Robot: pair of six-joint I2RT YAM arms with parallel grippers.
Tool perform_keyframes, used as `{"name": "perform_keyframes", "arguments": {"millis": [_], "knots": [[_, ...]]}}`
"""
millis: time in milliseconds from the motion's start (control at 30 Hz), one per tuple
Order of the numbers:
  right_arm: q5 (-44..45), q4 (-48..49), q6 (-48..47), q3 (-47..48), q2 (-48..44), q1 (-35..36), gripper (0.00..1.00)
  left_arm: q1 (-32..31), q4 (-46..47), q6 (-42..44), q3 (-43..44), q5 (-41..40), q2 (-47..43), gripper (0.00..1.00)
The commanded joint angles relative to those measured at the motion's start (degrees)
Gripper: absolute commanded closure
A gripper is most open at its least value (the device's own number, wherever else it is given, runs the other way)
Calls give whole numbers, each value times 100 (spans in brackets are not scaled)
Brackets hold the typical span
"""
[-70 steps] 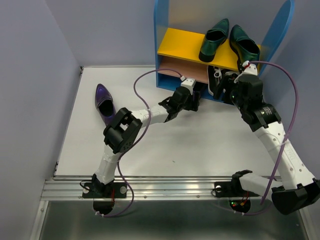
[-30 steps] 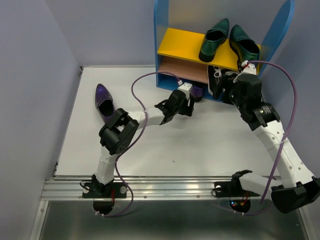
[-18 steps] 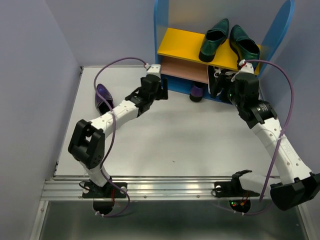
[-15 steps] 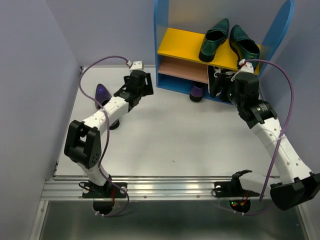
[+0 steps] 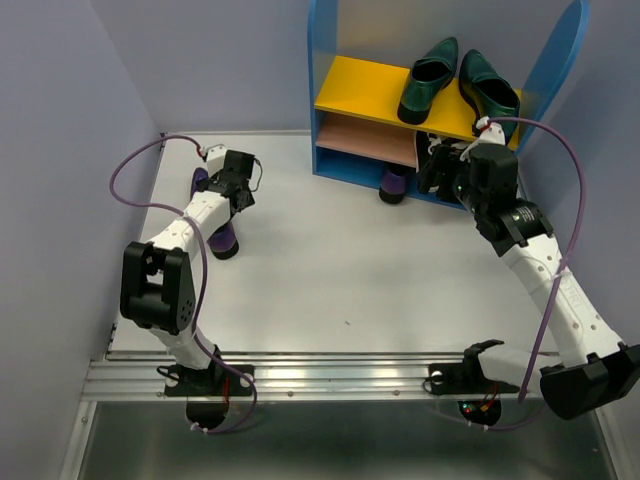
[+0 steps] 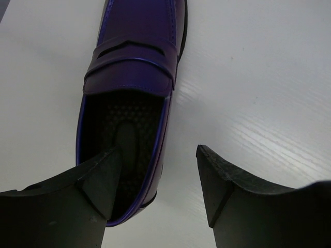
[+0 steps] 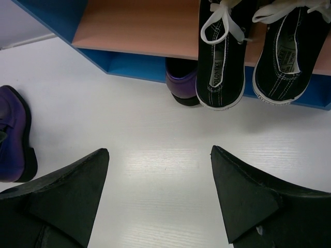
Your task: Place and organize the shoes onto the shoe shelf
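Released left end effector hovers over the purple shoe at the overhead view's left; released right end effector faces the shoe shelf at upper centre.

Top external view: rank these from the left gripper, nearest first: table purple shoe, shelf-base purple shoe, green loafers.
1. Table purple shoe, far left, under the left gripper.
2. Shelf-base purple shoe, centre.
3. Green loafers, on the yellow board, upper right.

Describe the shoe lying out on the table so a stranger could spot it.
Start at the white table, left of the blue shelf. There, under the open left gripper, lies a glossy purple loafer. It's the only shoe off the shelf.
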Motion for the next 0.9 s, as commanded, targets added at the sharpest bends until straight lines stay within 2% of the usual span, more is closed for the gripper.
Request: {"name": "perform_keyframes", "arguments": {"millis": [0, 267, 467, 567, 633, 667, 767, 800, 867], "knots": [[-200, 326, 35, 149, 21, -22, 14, 81, -73, -266, -259, -338, -299, 31], [-227, 309, 43, 202, -67, -22, 14, 178, 24, -459, -434, -320, 124, 41], [-253, 274, 0, 281, -41, -22, 14, 274, 367, -521, -611, 13, 298, 44], [-244, 274, -18, 272, -50, -22, 14, 292, 438, -547, -620, 163, 448, 49], [-218, 274, -18, 229, -67, -22, 14, 310, 482, -608, -594, 251, 545, 57], [-200, 282, -9, 220, -59, -22, 14, 310, 499, -635, -577, 286, 589, 67], [-200, 283, 0, 211, -32, -22, 14, 310, 517, -705, -524, 365, 686, 85], [-183, 283, 0, 202, -32, -22, 14, 319, 508, -714, -489, 383, 686, 100], [-174, 283, 0, 202, -58, -22, 14, 310, 491, -697, -462, 392, 564, 100]]}}
